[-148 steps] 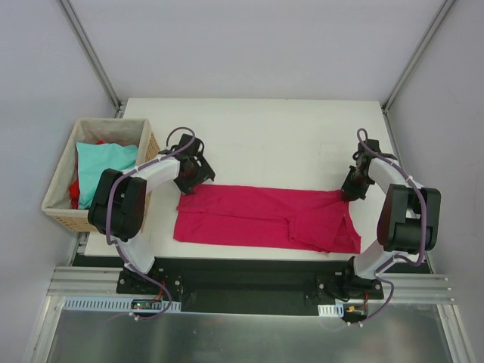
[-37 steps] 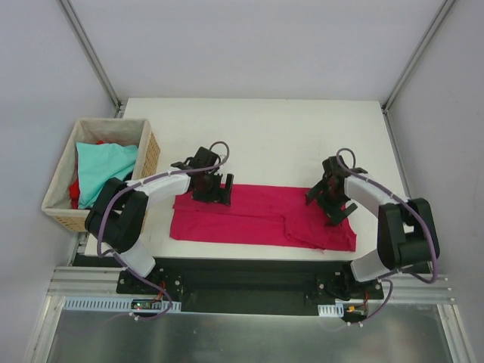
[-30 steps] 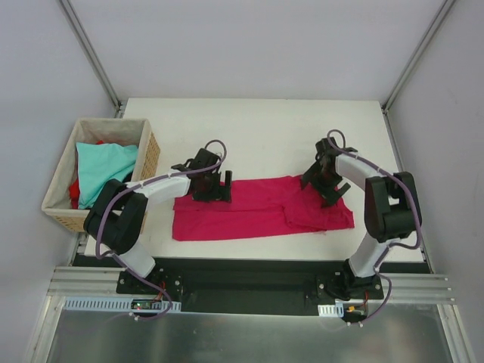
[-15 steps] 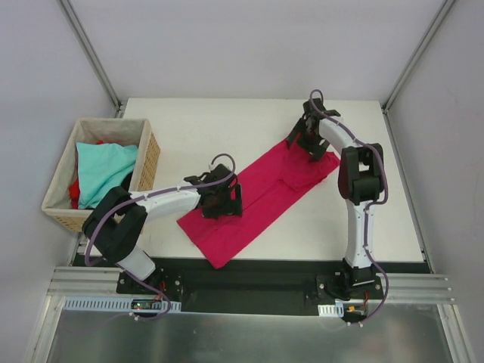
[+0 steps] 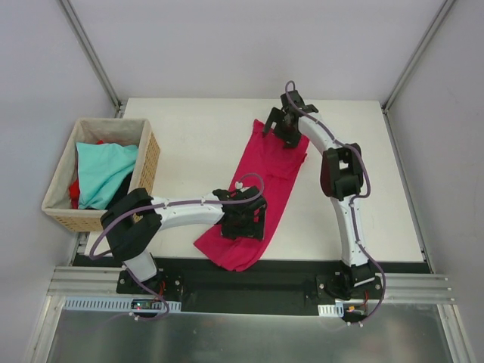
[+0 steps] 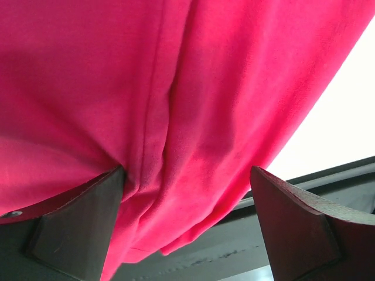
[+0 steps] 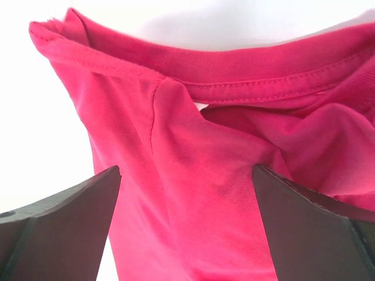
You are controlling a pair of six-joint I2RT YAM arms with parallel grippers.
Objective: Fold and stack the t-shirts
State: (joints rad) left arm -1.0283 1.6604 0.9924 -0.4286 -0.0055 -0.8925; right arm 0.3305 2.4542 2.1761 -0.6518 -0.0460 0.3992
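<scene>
White table [image 5: 189,144]. The crimson t-shirt [image 5: 272,170] lies as a long diagonal band of soft, creased cloth from the middle of the near edge toward the far edge, with bare surface open on both sides. The left gripper [image 5: 243,223], jaws wide, sits over the shirt's near end. The right gripper [image 5: 282,128], jaws wide, sits over the stitched collar at the far end. A woven basket [image 5: 53,189] at the left edge holds a teal t-shirt [image 5: 102,170] and a red t-shirt [image 5: 74,189].

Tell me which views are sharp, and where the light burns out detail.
Top external: evenly lit, sharp, faint shadows. Left wrist: the magenta t-shirt looks slightly soft. Right wrist: collar stitching is sharp; the table behind is blown out white.
</scene>
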